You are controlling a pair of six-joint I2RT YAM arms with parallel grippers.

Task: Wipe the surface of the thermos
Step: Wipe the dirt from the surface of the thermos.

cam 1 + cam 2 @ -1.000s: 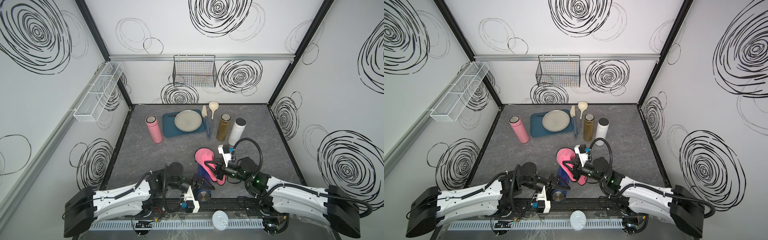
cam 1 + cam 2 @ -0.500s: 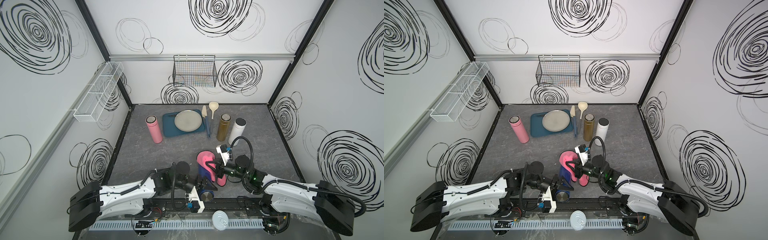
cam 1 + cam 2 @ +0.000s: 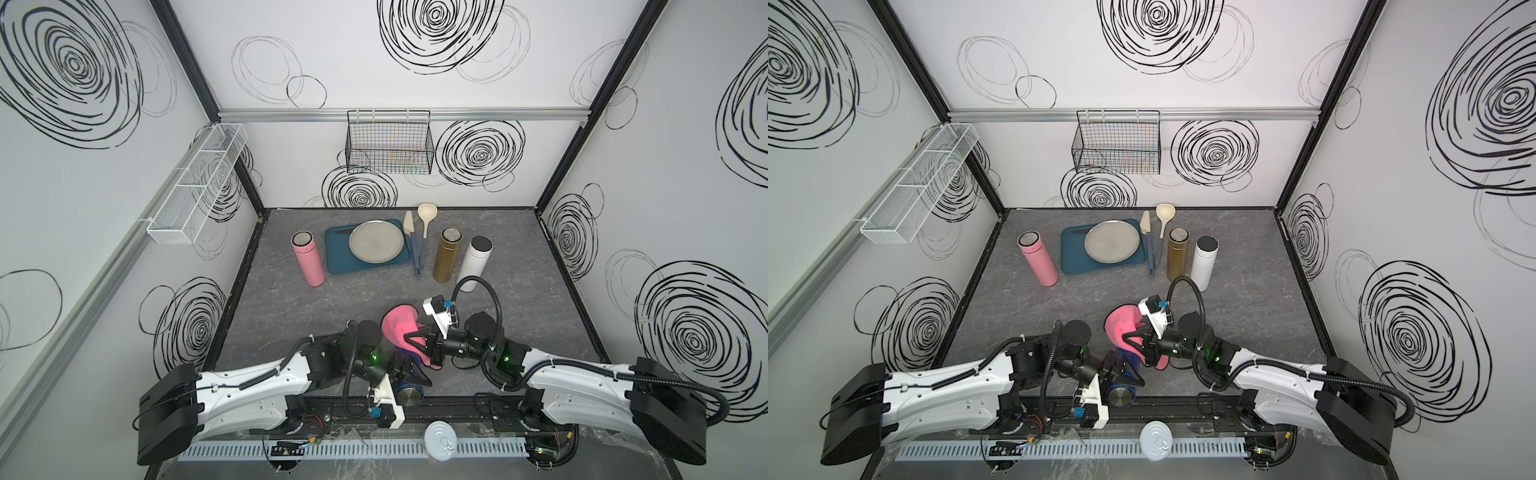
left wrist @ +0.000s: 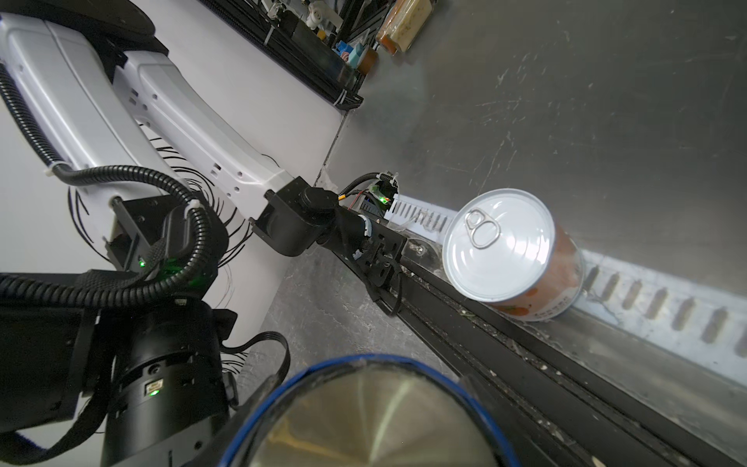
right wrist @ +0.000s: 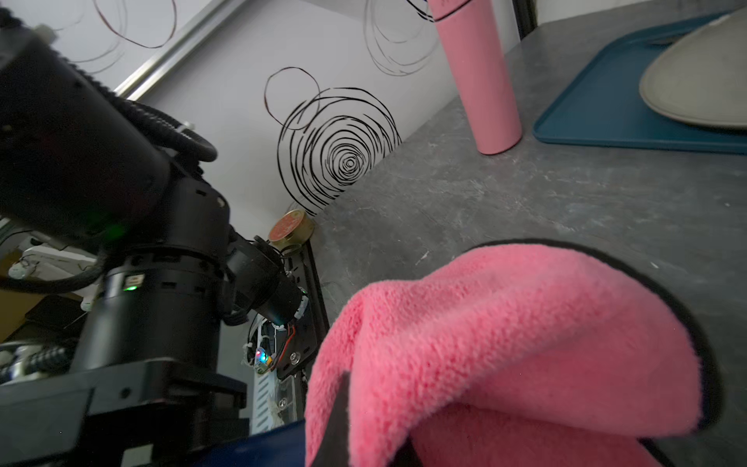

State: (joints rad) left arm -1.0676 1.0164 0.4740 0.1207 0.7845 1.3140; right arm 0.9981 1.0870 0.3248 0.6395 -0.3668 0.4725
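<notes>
— What's changed?
— The cloth (image 3: 399, 328) and right gripper (image 3: 417, 347) have slid slightly toward the lower edge of both top views, along the thermos (image 3: 409, 397); a wiping stroke seems under way
— And the grips?
— Right jaws pinch the cloth, draped over the thermos's far end. The left gripper (image 3: 411, 374) clamps its body near the base, lower centre

Found most of the blue thermos (image 3: 409, 397) concealed in both top views beneath the pink cloth (image 3: 399, 328), the left gripper (image 3: 409, 372) and the right gripper (image 3: 418, 345). Noted its steel base cut off at the left wrist view's edge, the cloth likewise in the right wrist view.
</notes>
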